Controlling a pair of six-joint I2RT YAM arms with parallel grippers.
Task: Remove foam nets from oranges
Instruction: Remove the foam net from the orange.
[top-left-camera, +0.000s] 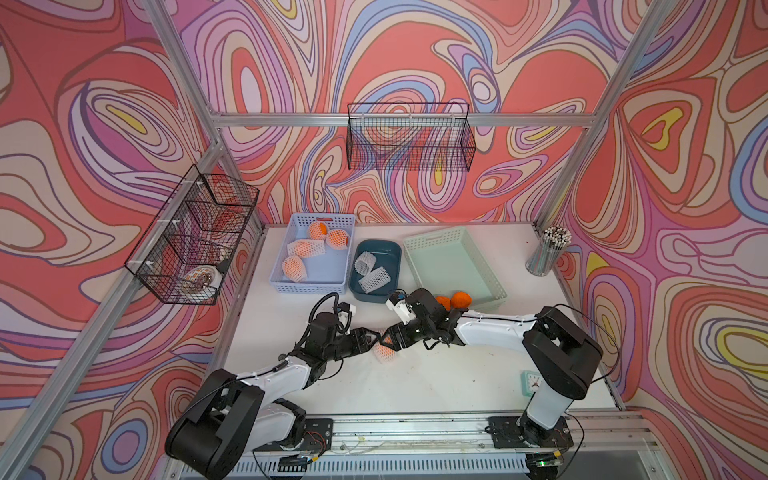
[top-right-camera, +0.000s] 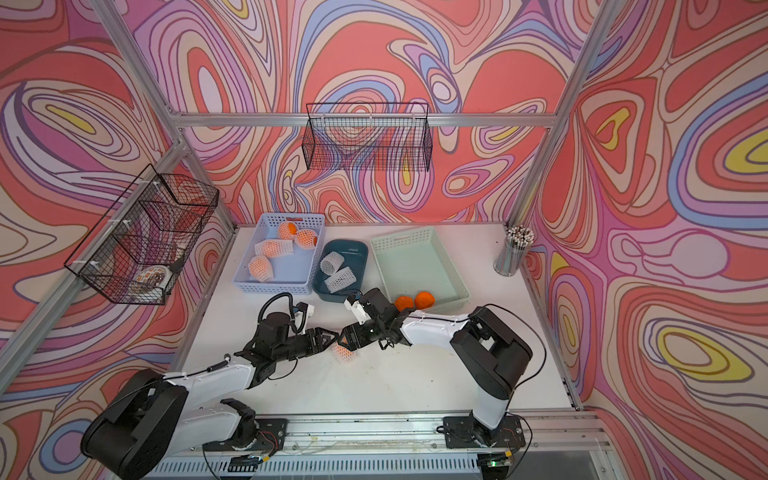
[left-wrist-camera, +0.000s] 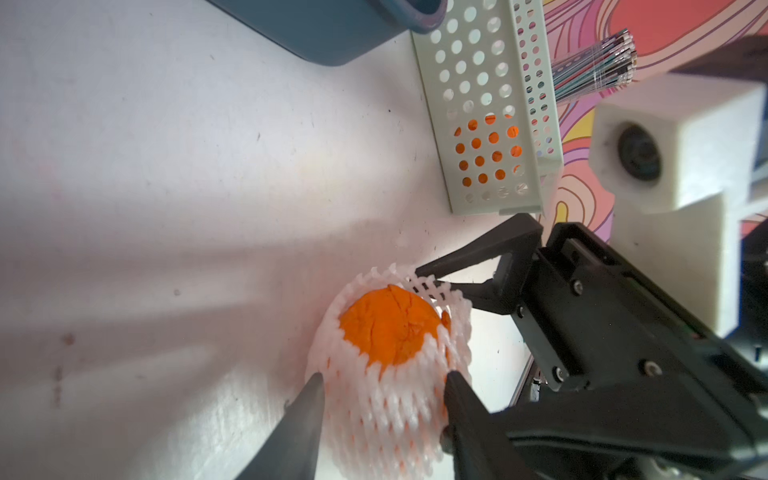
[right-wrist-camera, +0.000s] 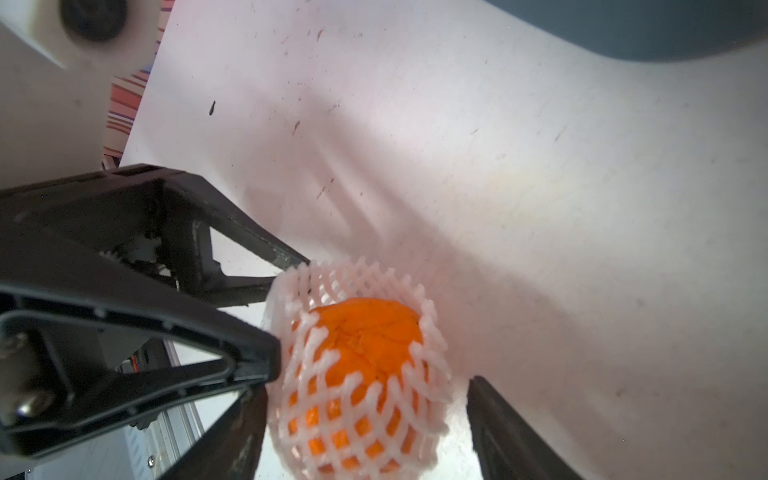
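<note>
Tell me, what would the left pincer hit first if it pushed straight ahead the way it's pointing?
The orange in its foam net, which sits between the fingers of the left pincer. Just beyond, the right pincer faces it, though the gap is hard to judge.

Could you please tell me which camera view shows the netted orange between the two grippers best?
The right wrist view: the netted orange fills the foreground, its mesh and open end sharp. The left wrist view shows it almost as well. In both top views it is small and half hidden.
</note>
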